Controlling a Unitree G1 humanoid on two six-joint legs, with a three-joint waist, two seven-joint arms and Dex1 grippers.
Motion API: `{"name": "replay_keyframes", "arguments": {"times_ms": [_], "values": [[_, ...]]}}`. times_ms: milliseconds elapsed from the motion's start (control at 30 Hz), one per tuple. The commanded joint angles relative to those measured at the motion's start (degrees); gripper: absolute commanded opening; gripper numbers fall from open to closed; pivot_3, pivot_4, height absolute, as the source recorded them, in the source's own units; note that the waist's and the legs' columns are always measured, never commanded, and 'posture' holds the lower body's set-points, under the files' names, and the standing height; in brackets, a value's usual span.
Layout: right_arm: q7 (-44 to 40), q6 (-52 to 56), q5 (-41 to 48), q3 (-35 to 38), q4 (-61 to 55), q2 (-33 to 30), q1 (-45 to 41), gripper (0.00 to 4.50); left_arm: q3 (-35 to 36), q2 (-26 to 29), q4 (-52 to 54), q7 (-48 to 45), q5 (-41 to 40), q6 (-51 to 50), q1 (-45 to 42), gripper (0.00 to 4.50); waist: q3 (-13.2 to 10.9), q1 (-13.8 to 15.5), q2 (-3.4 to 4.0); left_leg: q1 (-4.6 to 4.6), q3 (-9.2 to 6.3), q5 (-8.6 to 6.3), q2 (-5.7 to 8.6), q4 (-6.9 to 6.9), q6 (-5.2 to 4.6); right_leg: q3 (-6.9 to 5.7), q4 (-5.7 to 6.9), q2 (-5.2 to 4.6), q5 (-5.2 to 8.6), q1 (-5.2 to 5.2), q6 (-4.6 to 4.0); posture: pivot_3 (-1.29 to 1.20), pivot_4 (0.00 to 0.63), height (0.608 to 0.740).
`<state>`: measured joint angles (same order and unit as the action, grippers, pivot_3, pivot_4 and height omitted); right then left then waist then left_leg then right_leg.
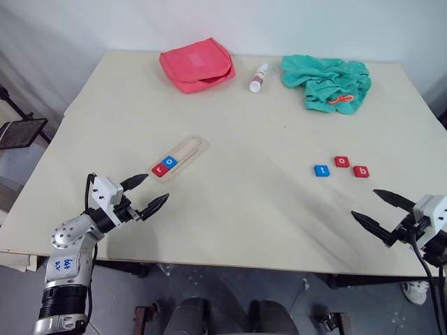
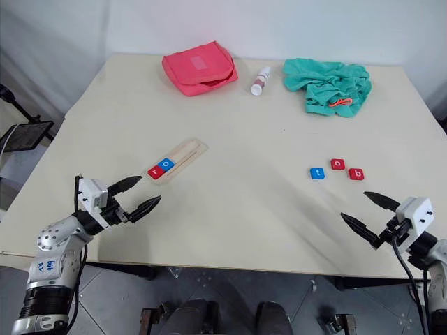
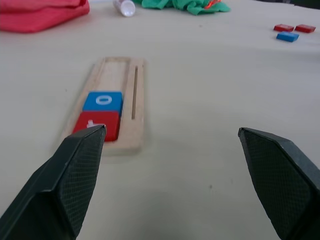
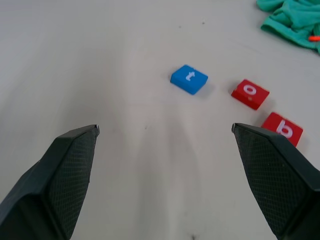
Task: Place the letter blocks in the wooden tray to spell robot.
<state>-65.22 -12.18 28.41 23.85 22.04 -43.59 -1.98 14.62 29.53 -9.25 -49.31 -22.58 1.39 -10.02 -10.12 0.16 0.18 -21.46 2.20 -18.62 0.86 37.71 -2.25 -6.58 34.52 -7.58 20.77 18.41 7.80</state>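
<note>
My left gripper (image 1: 145, 195) and right gripper (image 1: 376, 213) are hanging apart, empty; the wooden tray (image 1: 190, 148) is holding r, o; b, o, t (image 1: 321, 170) are waiting.

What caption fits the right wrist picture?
Open right tool faces loose blue t, red o and b.

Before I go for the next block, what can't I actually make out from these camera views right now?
- Red block at the near end of the wooden tray: in the left wrist view its letter is partly covered by the left gripper's finger.
- Red b block: in the right wrist view one corner sits behind the right gripper's finger.
- Orange item in the green cloth: mostly buried in folds, so its kind is unclear.
- White bottle: label too small to read.
</note>
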Motion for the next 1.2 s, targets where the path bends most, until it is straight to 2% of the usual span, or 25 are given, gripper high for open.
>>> {"name": "replay_keyframes", "arguments": {"times_ms": [33,167,367,500,733,867,1200], "values": [[0.1,0.5,0.6,1.2,-1.3,-0.6,-0.8,4.46,0.0,0.4,2.5,0.2,0.4,1.7,0.3,4.5,0.0,0.0,0.0,0.0,0.0,0.0,0.0,0.0,0.0,0.0,0.0,0.0,0.0,0.0,0.0,0.0,0.15,0.74],[0.9,0.9,0.4,1.5,-1.7,-0.8,-2.6,4.46,0.6,0.4,4.8,2.3,0.2,0.1,1.3,4.5,0.0,0.0,0.0,0.0,0.0,-0.01,0.0,0.03,-0.01,0.01,0.01,0.0,0.0,0.0,0.0,0.0,0.15,0.74],[1.1,1.0,0.0,0.6,-2.7,-0.7,-4.8,4.46,2.8,2.1,11.2,5.1,-0.7,-5.1,7.5,4.5,0.0,-0.3,0.0,0.0,-0.01,-0.01,-0.01,0.03,0.0,0.18,0.08,-0.01,0.0,0.02,0.0,0.0,0.15,0.74],[1.0,1.4,-0.7,-1.5,-2.3,-0.5,-8.4,4.46,3.8,4.2,10.1,5.6,-1.3,-8.9,7.6,4.5,0.0,-0.2,0.01,0.0,-0.01,-0.01,-0.04,0.13,0.0,0.35,0.11,0.0,0.0,0.02,0.0,0.0,0.15,0.74],[0.7,1.0,-1.8,-4.0,-1.0,1.0,-12.6,4.46,0.4,5.1,7.0,7.2,0.6,-14.5,0.3,4.5,0.0,0.5,0.01,-0.02,-0.08,-0.06,0.0,0.3,-0.03,0.44,0.27,-0.03,0.0,0.01,0.0,0.0,0.15,0.74],[0.3,2.3,-1.3,-5.7,-5.1,2.2,-12.1,4.46,-4.7,6.1,4.5,8.3,3.3,-21.5,-8.4,4.5,0.0,1.1,0.0,-0.02,-0.07,-0.07,0.01,0.31,-0.03,0.34,0.43,0.02,0.0,0.06,0.0,0.0,0.15,0.74],[1.9,3.4,-0.7,-4.4,-9.3,2.2,-9.2,4.46,-12.2,6.8,-2.9,10.6,10.6,-28.9,-21.6,4.5,0.0,1.1,0.0,-0.04,-0.04,-0.07,0.04,0.29,-0.03,0.09,0.49,0.04,0.0,0.14,0.0,0.0,0.15,0.74]]}}
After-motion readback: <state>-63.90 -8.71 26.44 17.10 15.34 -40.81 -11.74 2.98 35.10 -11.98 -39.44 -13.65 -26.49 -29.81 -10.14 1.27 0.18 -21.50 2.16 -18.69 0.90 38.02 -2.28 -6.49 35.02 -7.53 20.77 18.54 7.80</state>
